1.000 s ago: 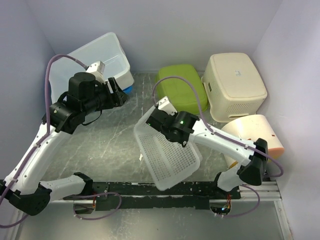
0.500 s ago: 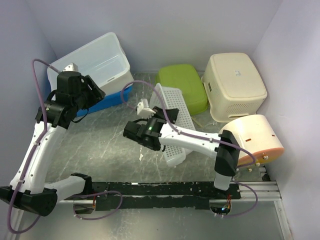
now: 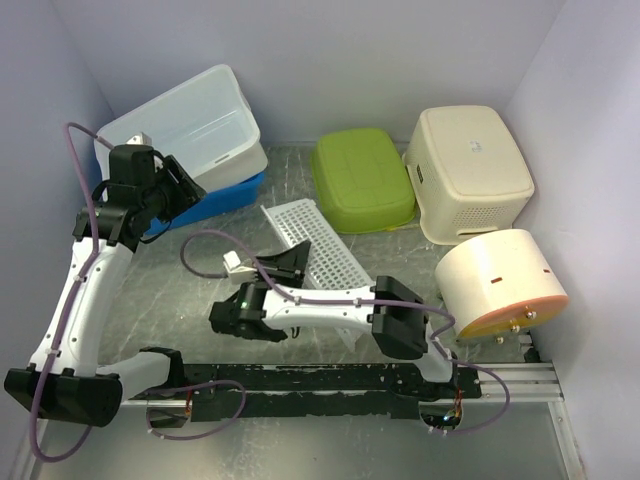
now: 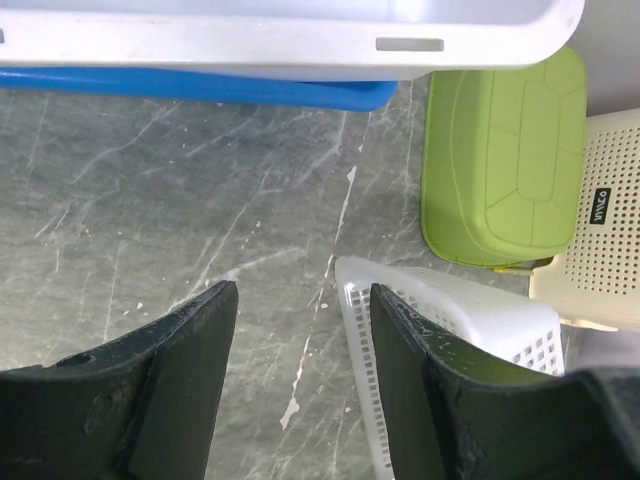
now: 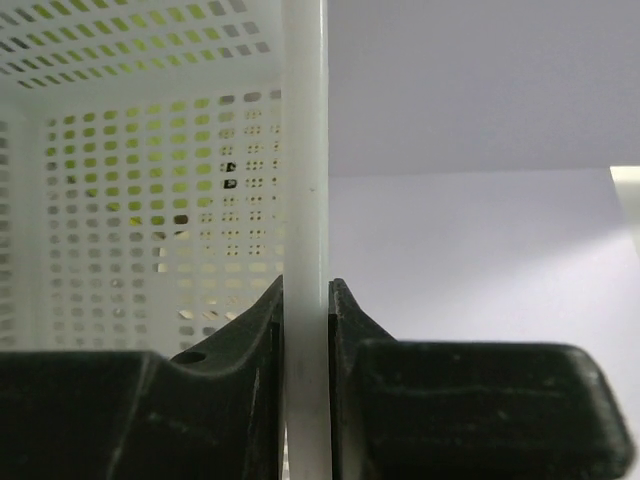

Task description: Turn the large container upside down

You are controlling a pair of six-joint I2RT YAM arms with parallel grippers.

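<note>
- Gripping the basket [image 3: 318, 246] by its rim, our right gripper [image 3: 283, 268] is raised over mid-table; in the right wrist view the jaws pinch the white rim [image 5: 305, 150] tight, one finger [image 5: 245, 330] inside the basket and the other outside.
- Basket is held at a slant above the table [image 3: 180, 275], just in front of the green tub [image 3: 362, 180], with a perforated face turned up to the top cam. We can't tell if it's fully bottom-up.
- Right wrist cam looks straight into the basket's perforated wall [image 5: 150, 150], green showing through the holes.
- Our left gripper [image 3: 188, 183] hangs at the left, near the clear tub [image 3: 190, 120]; jaws spread, nothing btwn them but bare table.
- Left wrist cam shows the clear tub's rim [image 4: 250, 40] at top, a blue lid [image 4: 200, 88] under it, and the basket's corner [image 4: 450, 325] low at right.
- Green tub [image 4: 500, 170] is bottom-up at the back centre, w/ a cream bin [image 3: 470, 170] beside it in the rear right corner.
- A cream drum [image 3: 500, 282] w/ an orange rim lies on its side in front of the bin, well apart from the basket.
</note>
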